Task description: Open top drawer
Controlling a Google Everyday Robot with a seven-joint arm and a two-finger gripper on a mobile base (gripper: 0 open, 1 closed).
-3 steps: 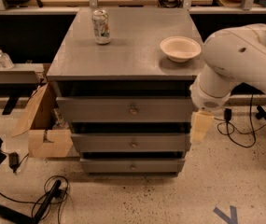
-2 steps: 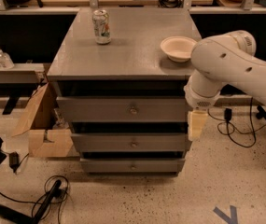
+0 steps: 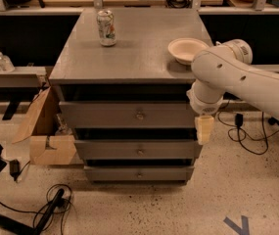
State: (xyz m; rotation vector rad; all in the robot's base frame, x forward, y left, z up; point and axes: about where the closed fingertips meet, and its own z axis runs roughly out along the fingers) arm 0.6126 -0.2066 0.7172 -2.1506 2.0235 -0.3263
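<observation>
While the arm [image 3: 237, 77] bends down, end effector [image 3: 203, 129] hangs beside top drawer [image 3: 109, 114].

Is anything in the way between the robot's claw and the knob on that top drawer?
Nothing visible. The gripper hangs at the cabinet's right front corner, right of the top drawer's knob; only bare drawer front lies between.

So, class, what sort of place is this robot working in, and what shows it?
Probably a lab or workshop: workbenches behind, cables on the floor, a cardboard box beside the grey cabinet. The gripper hangs at the right end of the top drawer.
</observation>
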